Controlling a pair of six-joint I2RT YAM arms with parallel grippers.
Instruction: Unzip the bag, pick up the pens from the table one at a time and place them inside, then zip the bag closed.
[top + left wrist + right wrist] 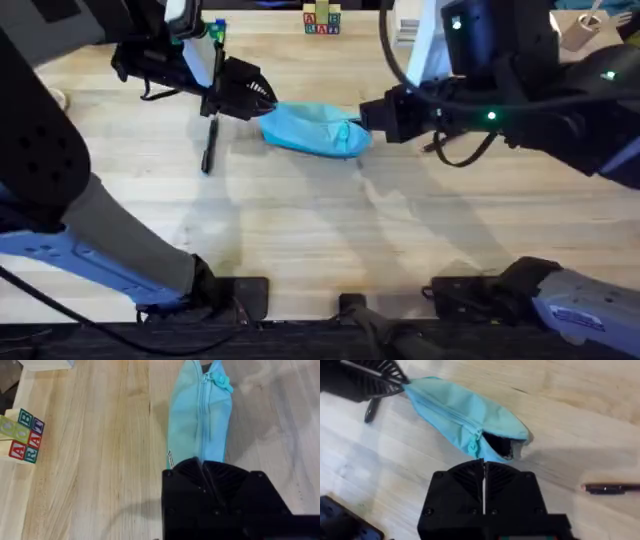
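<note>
Right pincer [483,467] closed beside bag's [312,130] open end, left pincer [262,102] gripping opposite end

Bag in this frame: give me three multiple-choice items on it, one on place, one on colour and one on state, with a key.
1. Which part of the bag does the left gripper pinch?
A. the end with the zipper pull
B. the end away from the zipper pull
C. the middle

2. What colour is the bag?
A. orange
B. black
C. turquoise-blue

3. How is the zipper?
A. open along its full length
B. closed except for a short opening by the pull
C. fully closed

Key: B, the zipper pull lies at the far end in the left wrist view; C, its fabric is turquoise-blue in all views; B, a dark gap shows beside the pull.
</note>
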